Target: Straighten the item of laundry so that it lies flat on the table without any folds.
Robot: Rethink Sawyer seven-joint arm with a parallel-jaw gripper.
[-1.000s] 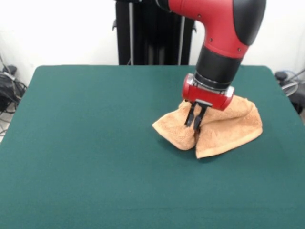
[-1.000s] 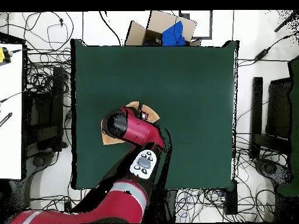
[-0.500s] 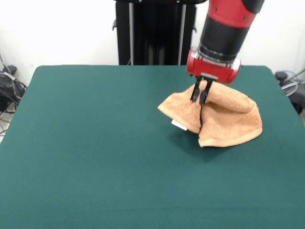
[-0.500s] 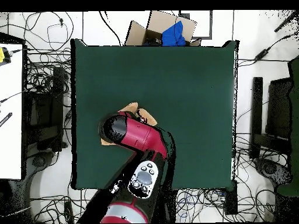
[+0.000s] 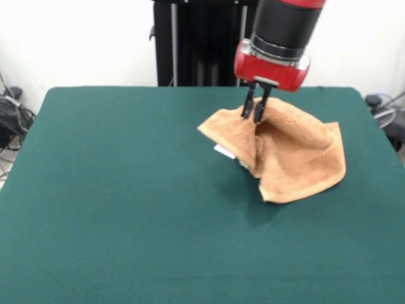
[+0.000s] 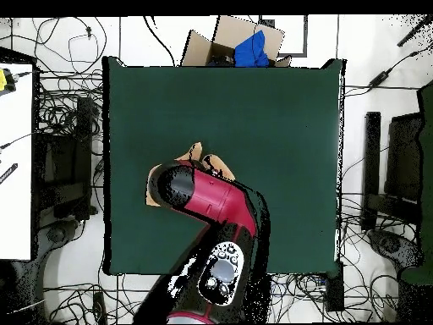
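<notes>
Compared with half a second ago, the gripper (image 5: 254, 111) has risen and drifted toward the left of the front view, carrying the pinched peak of the towel (image 5: 297, 158) with it. The left flap of the cloth now hangs higher and more spread out, and the tiny white tag (image 5: 223, 151) (just peeking out under that flap) has shifted up and left as well. A second ago the gripper sat much lower, down in the cloth's crease.

The two dark fingers (image 5: 247, 106) are nearly together, closed on a fold at the top of the towel. The cloth drapes from that grip in two lobes: a smaller one on the left, lifted, and a larger one on the right whose hemmed lower edge rests on the table (image 5: 114, 209). It remains folded, not flat.

In the front view the towel sits in the right half of the green top, toward the far side, near the right edge but not over it. Wide bare cloth lies to its left and in front. In the overhead view the arm (image 6: 216, 199) covers most of the towel (image 6: 196, 155), which shows only as orange scraps near the table's left edge
</notes>
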